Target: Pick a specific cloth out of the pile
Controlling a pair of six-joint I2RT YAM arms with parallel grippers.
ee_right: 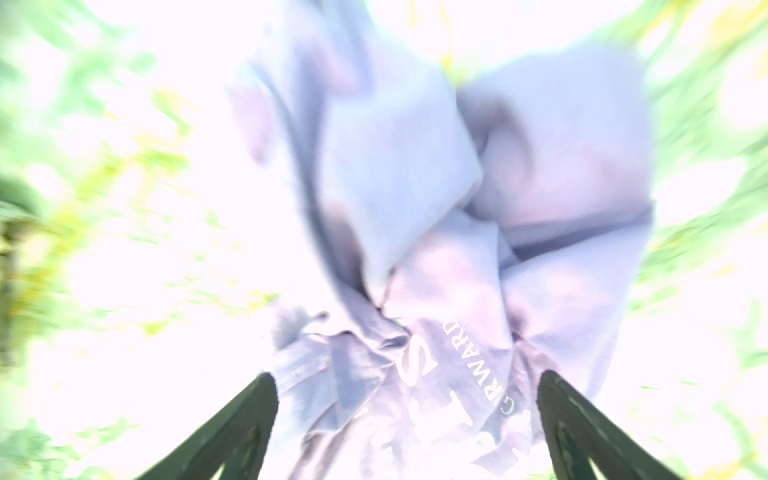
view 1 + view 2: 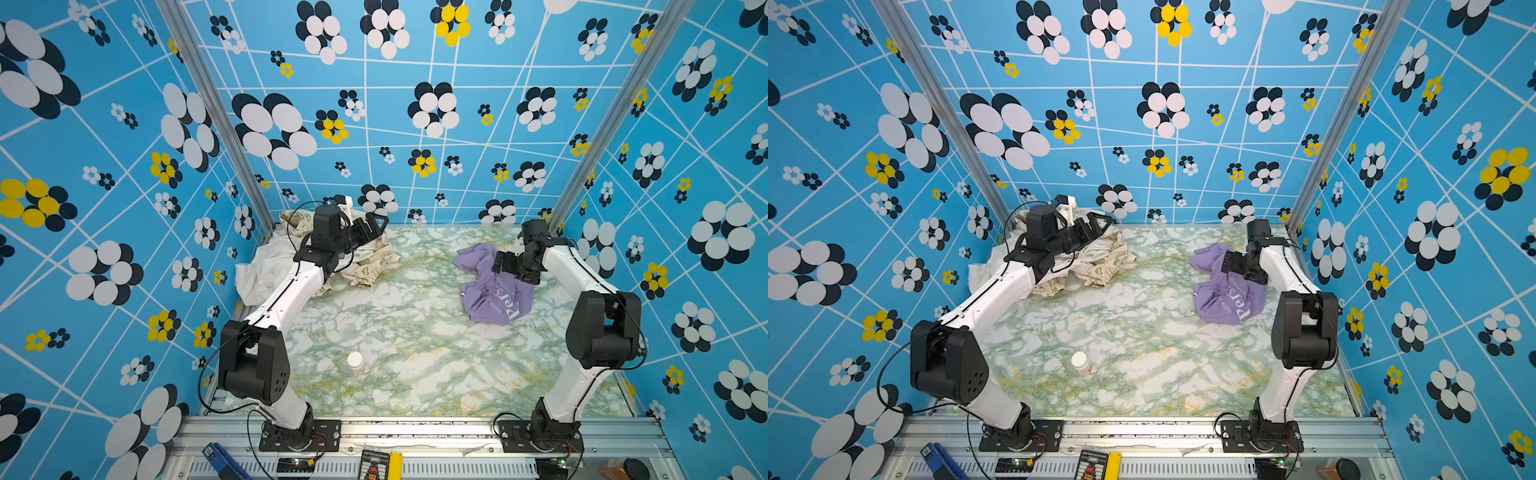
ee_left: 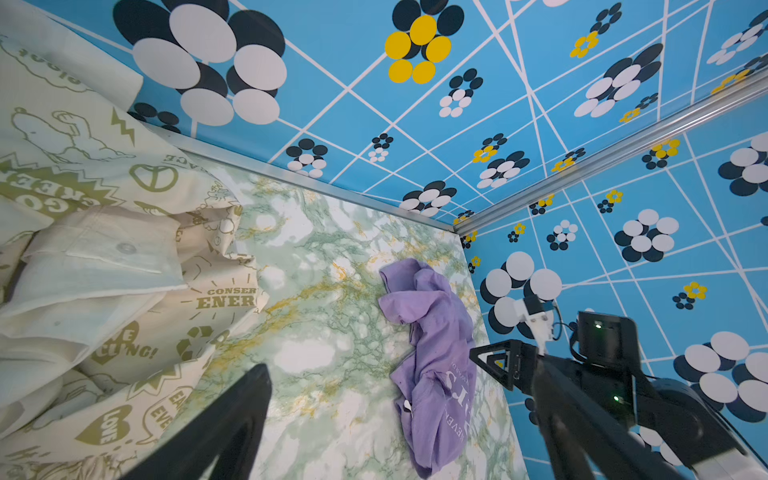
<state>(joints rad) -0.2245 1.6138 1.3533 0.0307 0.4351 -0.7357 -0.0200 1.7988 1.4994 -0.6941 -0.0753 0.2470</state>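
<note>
Lilac cloth (image 2: 488,305) (image 2: 1223,301), crumpled with white lettering showing, is lying alone on the marbled bench (image 2: 395,332), right of centre in both top views. The right claw (image 2: 505,264) is hanging over its upper part with jaws spread wide, gripping nothing; the blurred wrist view is not showing whether the fingertips are touching the fabric. Left of centre, the pile (image 2: 266,270) of white and peace-sign fabrics is sitting by the back wall, with the left claw (image 2: 376,226) hovering above it, released and empty. A small white bottle (image 2: 355,362) is resting at lower centre.
</note>
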